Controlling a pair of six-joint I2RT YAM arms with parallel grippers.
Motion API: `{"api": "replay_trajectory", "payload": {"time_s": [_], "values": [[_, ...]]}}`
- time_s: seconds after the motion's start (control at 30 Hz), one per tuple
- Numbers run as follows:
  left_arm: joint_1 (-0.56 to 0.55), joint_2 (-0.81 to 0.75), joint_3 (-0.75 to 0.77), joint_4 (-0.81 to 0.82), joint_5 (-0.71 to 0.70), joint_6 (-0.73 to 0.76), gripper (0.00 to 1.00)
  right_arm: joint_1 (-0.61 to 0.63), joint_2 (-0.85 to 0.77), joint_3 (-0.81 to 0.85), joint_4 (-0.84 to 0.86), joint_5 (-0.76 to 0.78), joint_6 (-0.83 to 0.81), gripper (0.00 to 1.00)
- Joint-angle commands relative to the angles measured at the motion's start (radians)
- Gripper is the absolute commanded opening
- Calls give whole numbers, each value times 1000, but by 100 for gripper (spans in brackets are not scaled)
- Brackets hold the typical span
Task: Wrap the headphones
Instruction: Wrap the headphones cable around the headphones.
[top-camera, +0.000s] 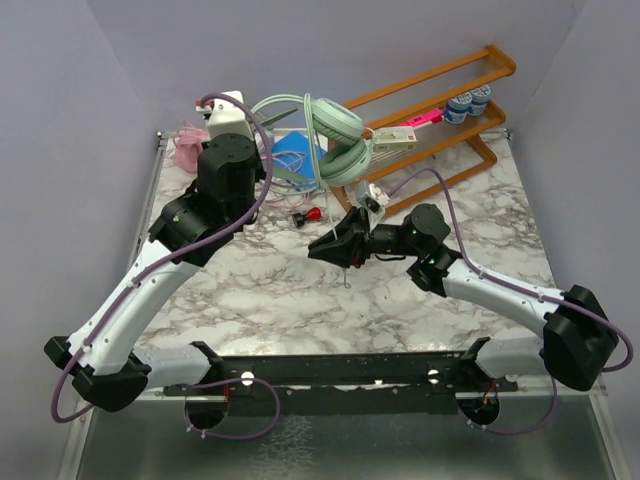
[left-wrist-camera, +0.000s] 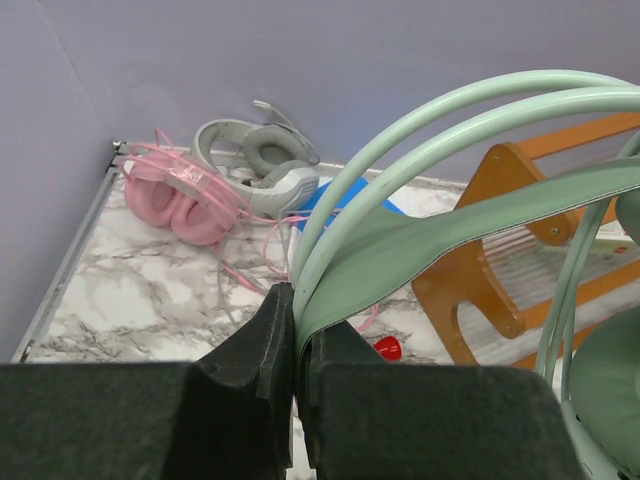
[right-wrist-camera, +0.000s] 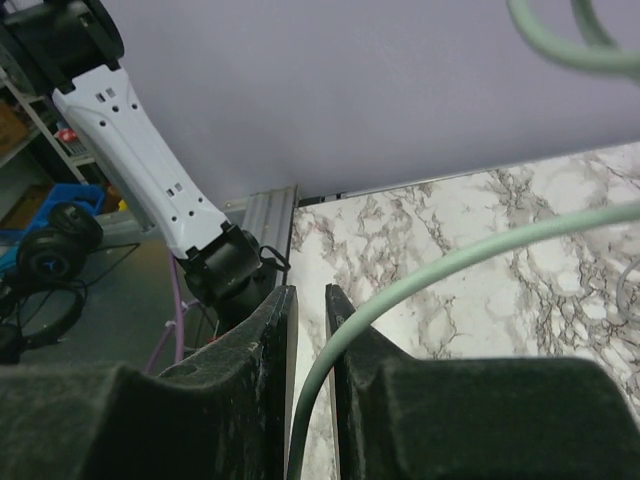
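Note:
The mint green headset (top-camera: 337, 135) hangs above the table's back. My left gripper (top-camera: 272, 165) is shut on its headband (left-wrist-camera: 450, 215), which runs out from between the fingers in the left wrist view. My right gripper (top-camera: 318, 247) sits below the cups, its jaws closed to a narrow gap around the mint cable (right-wrist-camera: 480, 250). The cable runs up and slightly to the left from the gripper (right-wrist-camera: 309, 330) in the top view. The pink headset (left-wrist-camera: 185, 200) and the silver-grey headset (left-wrist-camera: 265, 165) lie in the back left corner. In the top view the pink one (top-camera: 188, 145) is partly hidden and the grey one is hidden by my left arm.
A wooden rack (top-camera: 470, 150) stands at the back right with small blue-and-white items (top-camera: 468, 102) and a pink-and-white box (top-camera: 400, 135). A blue object (top-camera: 295, 155) lies behind the headset. A small red-and-black object (top-camera: 312, 214) lies near my right gripper.

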Motion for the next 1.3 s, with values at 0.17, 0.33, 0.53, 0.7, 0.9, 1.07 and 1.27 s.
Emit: {"api": "replay_trajectory", "payload": {"time_s": [0.17, 0.33, 0.53, 0.7, 0.9, 1.07, 1.27], "values": [[-5, -17, -124, 229, -83, 82, 0, 8, 4, 163, -230, 93, 92, 28], [-5, -52, -207, 297, -60, 152, 0, 8, 27, 252, -299, 140, 152, 30], [-14, -54, -262, 326, -73, 289, 0, 7, 69, 422, -528, 191, 148, 30], [-19, -69, -323, 383, -133, 360, 0, 8, 63, 457, -629, 244, 157, 33], [-18, -50, -331, 398, -203, 391, 0, 8, 48, 433, -666, 252, 137, 38], [-18, -41, -320, 437, -278, 384, 0, 8, 50, 396, -621, 181, 131, 39], [-18, -25, -250, 389, -282, 299, 0, 9, 33, 346, -559, 119, 136, 44]]}}
